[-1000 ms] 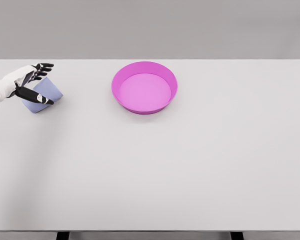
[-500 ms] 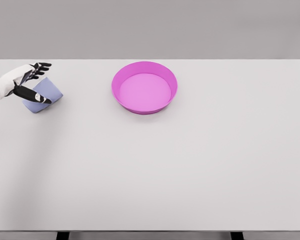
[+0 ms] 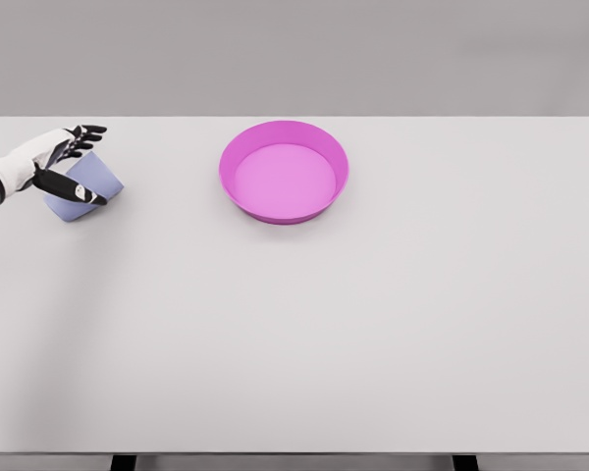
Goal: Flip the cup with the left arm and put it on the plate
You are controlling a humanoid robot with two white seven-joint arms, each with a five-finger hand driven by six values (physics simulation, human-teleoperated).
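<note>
Now, here is what shows.
Cup (image 3: 86, 183): pale blue, lying tipped on the desk (image 3: 294, 334) at the far left, well apart from the plate.
Left hand (image 3: 61, 163): fingers and thumb lie around the cup; it seems open, not gripping it yet, but the view is small.
Plate (image 3: 284, 173): pink, round, near the back middle, nothing in it.

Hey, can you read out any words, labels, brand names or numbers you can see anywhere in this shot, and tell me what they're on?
None: no readable text shows in the head view.
The pink plate is plain.
The blue cup is plain on its visible side.
The left hand at the cup bears no marking.
The white table carries no label or number.
</note>
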